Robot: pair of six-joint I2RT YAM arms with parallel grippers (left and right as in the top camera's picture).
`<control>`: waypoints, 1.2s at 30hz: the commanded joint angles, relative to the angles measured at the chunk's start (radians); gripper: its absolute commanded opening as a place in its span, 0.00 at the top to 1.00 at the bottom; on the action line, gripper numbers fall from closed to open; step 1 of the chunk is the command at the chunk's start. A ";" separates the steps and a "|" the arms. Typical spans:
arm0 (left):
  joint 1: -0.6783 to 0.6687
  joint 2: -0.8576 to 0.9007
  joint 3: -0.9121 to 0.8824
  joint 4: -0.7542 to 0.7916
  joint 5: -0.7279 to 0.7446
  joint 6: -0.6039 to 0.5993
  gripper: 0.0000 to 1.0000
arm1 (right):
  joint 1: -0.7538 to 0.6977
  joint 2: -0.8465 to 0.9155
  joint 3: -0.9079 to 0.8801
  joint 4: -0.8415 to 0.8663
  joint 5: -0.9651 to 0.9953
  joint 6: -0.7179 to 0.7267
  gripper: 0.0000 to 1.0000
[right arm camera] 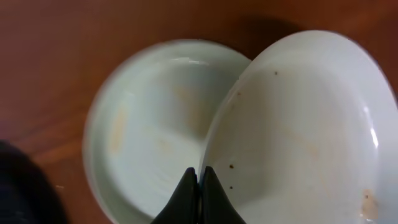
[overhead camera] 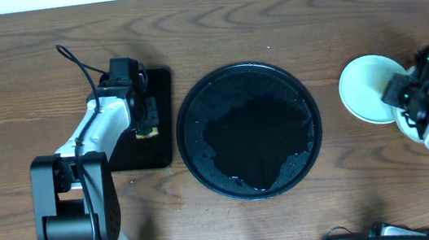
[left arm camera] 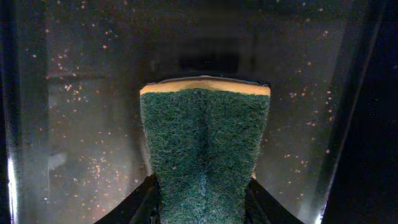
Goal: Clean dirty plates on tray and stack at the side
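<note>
Fingers of right gripper clenched on the rim of a pale speckled plate; it is held above an aqua plate, both cut off by the frame. Left gripper grasps a green-faced sponge over the small rectangular tray, fingers mostly hidden. Farther out, I log one plate on the wood tabletop, the other held above it, right of the round black tray; the right arm covers part of them.

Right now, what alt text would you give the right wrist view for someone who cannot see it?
The right pincer, shut, pinches the rim of a cream plate flecked with brown specks, holding it partly over a pale aqua plate that lies on the brown wood table.
</note>
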 commanded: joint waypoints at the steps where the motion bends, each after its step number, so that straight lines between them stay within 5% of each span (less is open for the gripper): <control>1: 0.005 0.011 -0.011 -0.007 -0.005 -0.006 0.61 | 0.072 -0.011 0.027 0.044 -0.027 -0.083 0.99; 15: 0.005 0.011 -0.011 -0.011 -0.005 -0.009 0.61 | 0.274 0.060 0.027 0.114 0.021 -0.209 0.98; 17: 0.005 0.011 -0.011 -0.011 -0.005 -0.009 0.61 | 0.283 0.077 0.027 0.113 0.021 -0.209 0.89; 26: 0.005 0.011 -0.011 -0.013 -0.005 -0.009 0.61 | 0.287 0.070 0.027 0.064 0.021 -0.208 0.79; 33: 0.005 0.011 -0.011 0.031 0.138 -0.004 0.92 | 0.288 0.070 0.027 -0.057 0.022 -0.209 0.85; 36: 0.013 0.011 -0.011 0.069 0.179 -0.005 0.92 | 0.288 0.070 0.027 -0.066 0.022 -0.209 0.85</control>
